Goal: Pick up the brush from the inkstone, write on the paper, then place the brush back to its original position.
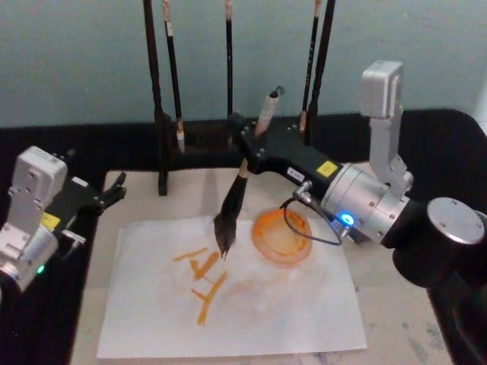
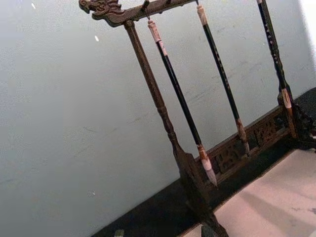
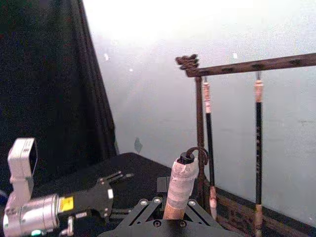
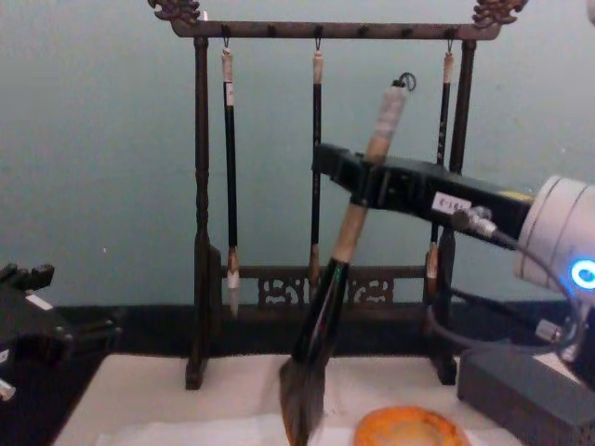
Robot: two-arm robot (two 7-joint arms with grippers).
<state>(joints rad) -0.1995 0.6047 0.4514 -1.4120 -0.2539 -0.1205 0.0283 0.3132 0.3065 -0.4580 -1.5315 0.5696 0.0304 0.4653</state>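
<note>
Head view, unlike chest, shows tuft (image 1: 225, 237) touching paper (image 1: 289, 312); right claw (image 1: 247, 148) pinches brush (image 1: 237, 190); left claw (image 1: 116, 192) parked, spread.

rack (image 4: 199, 186): dark wood, behind the mat (image 1: 384, 293) | three thin brushes (image 4: 316, 158): hanging from its bar

brush (image 1: 232, 204): tan wood handle — glossy black lower shaft
paper (image 1: 289, 319): thin, matt white
rack (image 4: 200, 232): dark carved wood

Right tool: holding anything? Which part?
Yes: the right tool is shut on the brush, gripping its tan upper handle, just below the white wrap.
</note>
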